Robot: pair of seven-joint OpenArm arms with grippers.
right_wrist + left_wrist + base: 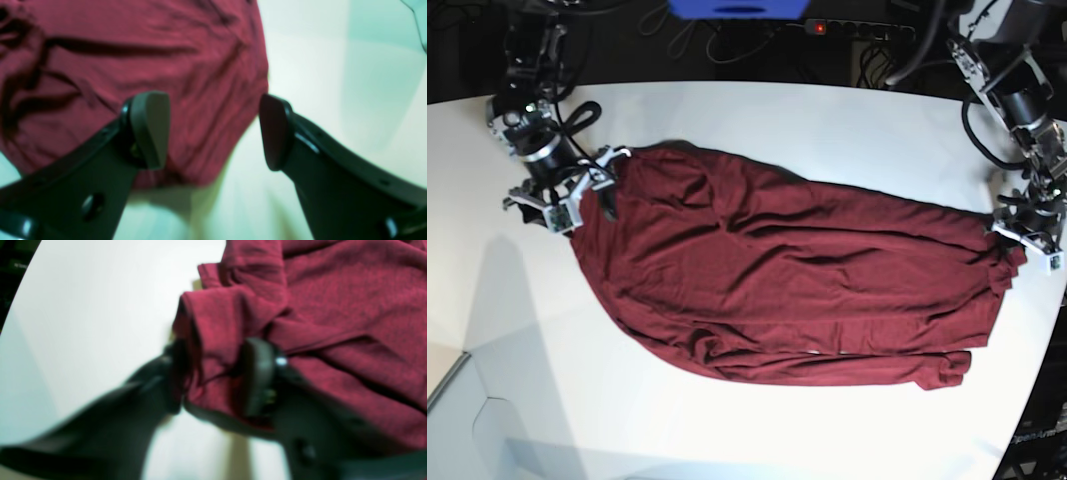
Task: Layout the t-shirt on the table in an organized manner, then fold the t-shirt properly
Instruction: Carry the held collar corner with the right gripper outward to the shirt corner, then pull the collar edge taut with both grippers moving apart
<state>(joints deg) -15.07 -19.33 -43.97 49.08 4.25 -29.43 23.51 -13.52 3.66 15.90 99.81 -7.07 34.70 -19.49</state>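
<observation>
With the maroon t-shirt (797, 275) spread crumpled across the white surface (727, 120), my left gripper (217, 380) pinches a bunched edge fold while my right gripper (213, 130) gapes astride the opposite edge, so the thin fold may slip free.

Light: bright and even on the table (757, 115); dark beyond its far edge.
Shadows: soft, beside the t-shirt (797, 270) and under its lifted cloth.
Left wrist view: strongly blurred, gripper fingers (258, 376) smeared.
Right wrist view: soft focus, greenish tint.
Base view: sharp, table edge curved.
</observation>
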